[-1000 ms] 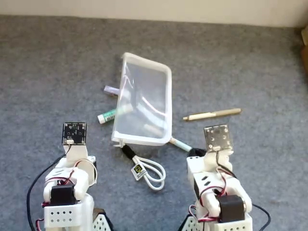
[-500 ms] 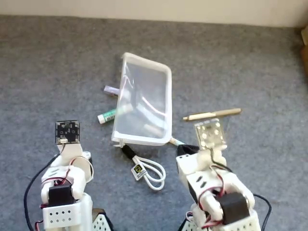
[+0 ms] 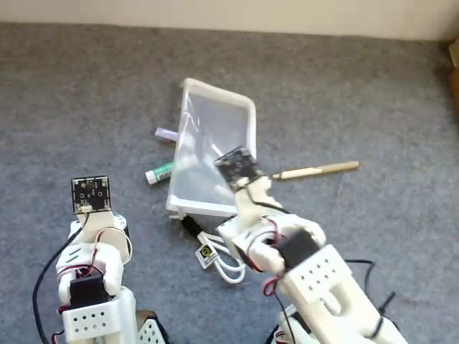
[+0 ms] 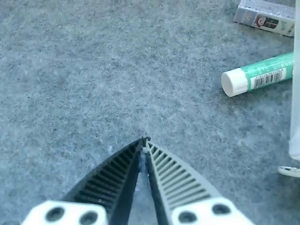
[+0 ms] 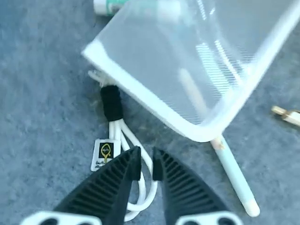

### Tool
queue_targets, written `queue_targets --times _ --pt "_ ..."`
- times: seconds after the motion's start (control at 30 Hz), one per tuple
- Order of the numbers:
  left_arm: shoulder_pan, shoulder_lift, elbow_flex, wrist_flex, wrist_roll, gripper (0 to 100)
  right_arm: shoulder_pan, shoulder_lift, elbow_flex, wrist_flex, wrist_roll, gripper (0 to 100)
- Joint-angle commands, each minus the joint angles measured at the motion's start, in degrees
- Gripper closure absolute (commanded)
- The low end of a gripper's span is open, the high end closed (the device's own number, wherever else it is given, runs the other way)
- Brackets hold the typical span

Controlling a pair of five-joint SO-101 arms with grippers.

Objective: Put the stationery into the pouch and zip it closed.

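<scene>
Within the last second the right arm (image 3: 287, 251) is swinging from its place beside the near right corner of the pouch (image 3: 215, 150) leftward and forward, so its wrist is now hanging over the pouch's near edge. Meanwhile the left arm (image 3: 93, 265) is drifting slightly further left, away from the things. The right pincer (image 5: 145, 157) is pointing down at the white cable (image 5: 117, 140) just beside the pouch's near edge, its jaws standing narrowly spread and pinching nothing. The left pincer (image 4: 143, 140) is hovering over bare grey surface (image 3: 86, 93) with its jaws pressed together and empty. The pouch is lying flat mid-surface. The stationery is lying loose around it: a green-and-white stick (image 3: 171, 170) is touching its left edge, a small purple-labelled item (image 3: 166, 134) is sitting just beyond that, a gold pen (image 3: 315, 170) is lying apart to the right, and a pale pen (image 5: 232, 171) is poking out from under the near right corner. Judging by this, the right arm is lining up for a first pick near the pouch's edge, though whether it is aiming for the cable or the pale pen cannot be told. The packing and zipping are not yet done.
</scene>
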Motion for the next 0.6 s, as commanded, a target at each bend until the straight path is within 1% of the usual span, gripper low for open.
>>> queue_targets --times 0.0,0.2,0.57 --pt "-0.66 -0.75 0.57 -1.05 -0.7 99 -2.15 6.37 -4.0 -3.3 1.41 90.2" --pt "-0.57 -0.75 0.57 -0.97 -0.7 99 -6.73 16.84 -8.04 -7.96 1.32 89.6" --pt "-0.57 -0.75 0.66 -0.97 -0.79 99 -13.32 34.07 -19.21 -7.69 1.32 89.6"
